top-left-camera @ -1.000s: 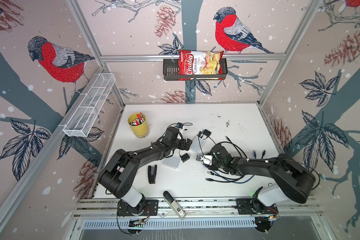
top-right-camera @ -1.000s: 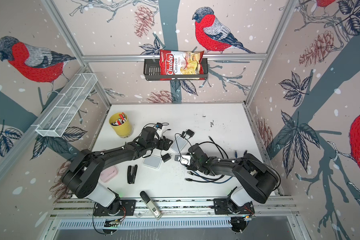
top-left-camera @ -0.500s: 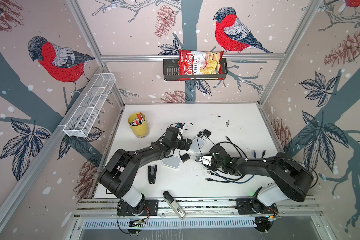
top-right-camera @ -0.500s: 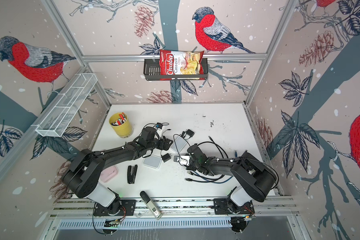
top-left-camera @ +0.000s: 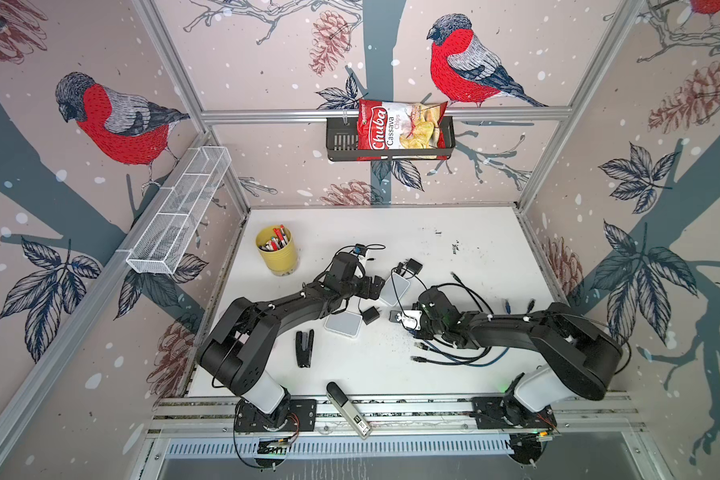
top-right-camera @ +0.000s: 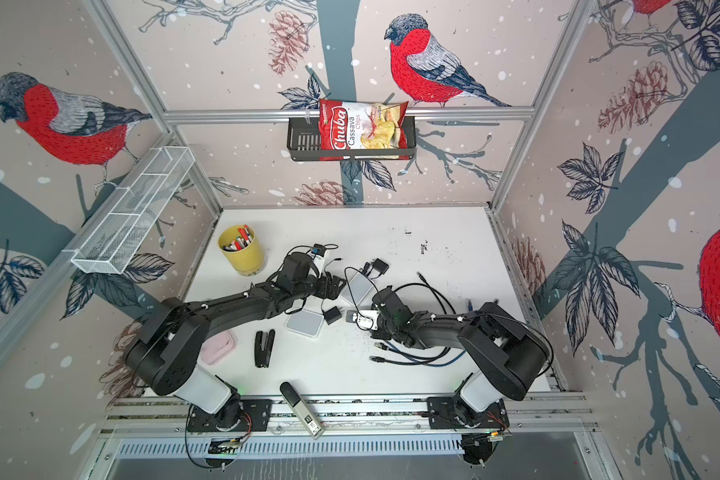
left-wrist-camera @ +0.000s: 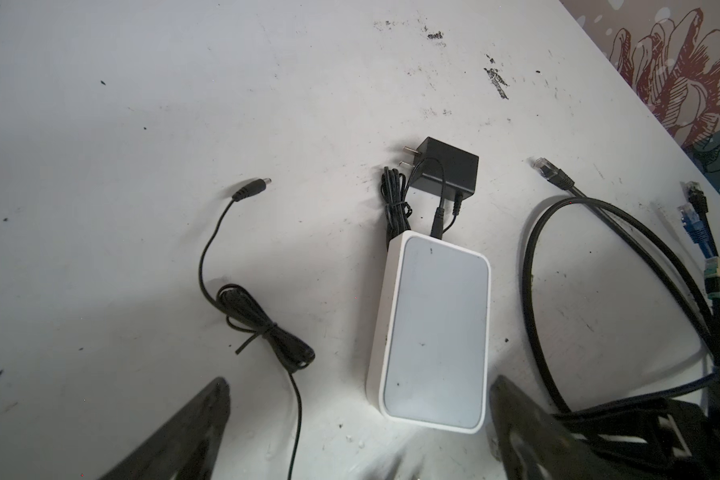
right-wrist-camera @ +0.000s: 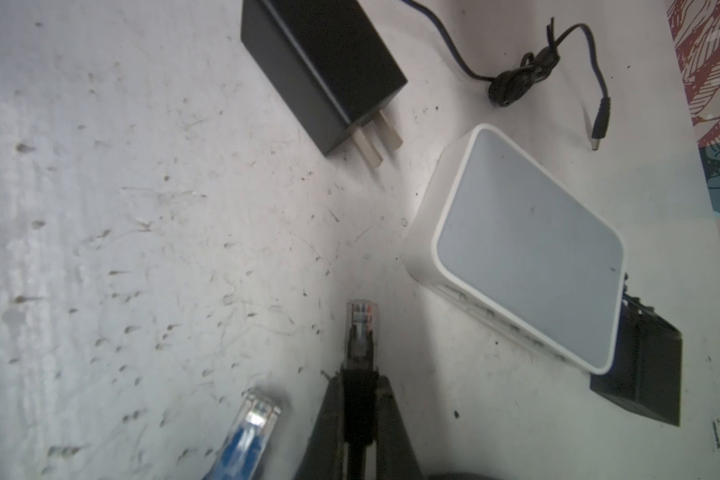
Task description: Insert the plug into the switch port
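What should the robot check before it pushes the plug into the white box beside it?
1. The right hand is shut on the black plug: ok.
2. The black plug aims at the port row: not ok, it points past the switch, apart from it.
3. The port row faces the plug's side: ok.
4. Ports free: cannot tell, blurred.
5. The left hand grips the switch: not ok, open.
6. The blue plug is out of the way: ok, opposite side.

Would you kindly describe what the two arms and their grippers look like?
The left arm and right arm are black with white shoulder housings and tied-on cables. The left gripper is black; the right gripper bears a white plate.
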Motion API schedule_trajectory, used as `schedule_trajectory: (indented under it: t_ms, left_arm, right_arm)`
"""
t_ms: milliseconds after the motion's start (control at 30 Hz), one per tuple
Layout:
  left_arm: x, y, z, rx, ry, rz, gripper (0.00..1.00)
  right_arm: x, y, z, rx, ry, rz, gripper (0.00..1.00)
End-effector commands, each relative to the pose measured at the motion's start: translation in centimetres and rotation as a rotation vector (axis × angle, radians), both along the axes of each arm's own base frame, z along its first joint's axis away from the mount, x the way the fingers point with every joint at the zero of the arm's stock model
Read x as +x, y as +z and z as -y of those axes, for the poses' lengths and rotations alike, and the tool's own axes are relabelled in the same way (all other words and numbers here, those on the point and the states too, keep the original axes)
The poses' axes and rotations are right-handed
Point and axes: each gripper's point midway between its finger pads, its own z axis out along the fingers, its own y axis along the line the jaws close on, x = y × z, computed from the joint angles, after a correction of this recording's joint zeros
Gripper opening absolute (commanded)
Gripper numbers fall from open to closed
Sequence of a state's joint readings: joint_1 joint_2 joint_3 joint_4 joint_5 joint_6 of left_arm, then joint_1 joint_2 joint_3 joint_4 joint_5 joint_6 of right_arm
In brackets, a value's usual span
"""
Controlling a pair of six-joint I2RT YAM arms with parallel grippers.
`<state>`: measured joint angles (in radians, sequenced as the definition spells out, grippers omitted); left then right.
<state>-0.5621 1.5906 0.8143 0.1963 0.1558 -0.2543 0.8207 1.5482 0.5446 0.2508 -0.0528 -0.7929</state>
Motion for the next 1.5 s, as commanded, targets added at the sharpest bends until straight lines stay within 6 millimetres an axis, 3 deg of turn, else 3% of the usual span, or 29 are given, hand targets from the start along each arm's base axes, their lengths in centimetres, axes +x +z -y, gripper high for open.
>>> schedule_trajectory:
  t_ms: [0, 233, 567, 900, 1100, 1467]
  left_arm:
    - [0.3, 0.2, 0.4, -0.005, -0.016, 0.01, 0.96]
    - [1.3, 0.0, 1.4, -0.006, -0.032, -0.018, 0.96]
    - [3.1, -0.4, 4.6, -0.089, -0.081, -0.082, 0.96]
    - [2.9, -0.7, 6.4, -0.121, -0.106, -0.104, 0.95]
    - [2.9, -2.1, 7.7, -0.102, -0.11, -0.132, 0.94]
    - [2.5, -4.5, 6.8, -0.037, -0.076, -0.195, 0.89]
  right_arm:
    - [-0.3, -0.6, 1.0, -0.023, -0.024, -0.061, 0.07]
    - [2.7, 2.1, 2.0, 0.109, -0.174, -0.096, 0.05]
    - [5.0, 1.6, 3.3, 0.141, -0.325, -0.124, 0.03]
    - [6.0, 2.2, 2.6, 0.144, -0.341, -0.046, 0.02]
    - [6.5, 2.2, 2.1, 0.129, -0.341, -0.02, 0.02]
    - [6.0, 3.4, 0.2, 0.166, -0.383, -0.033, 0.02]
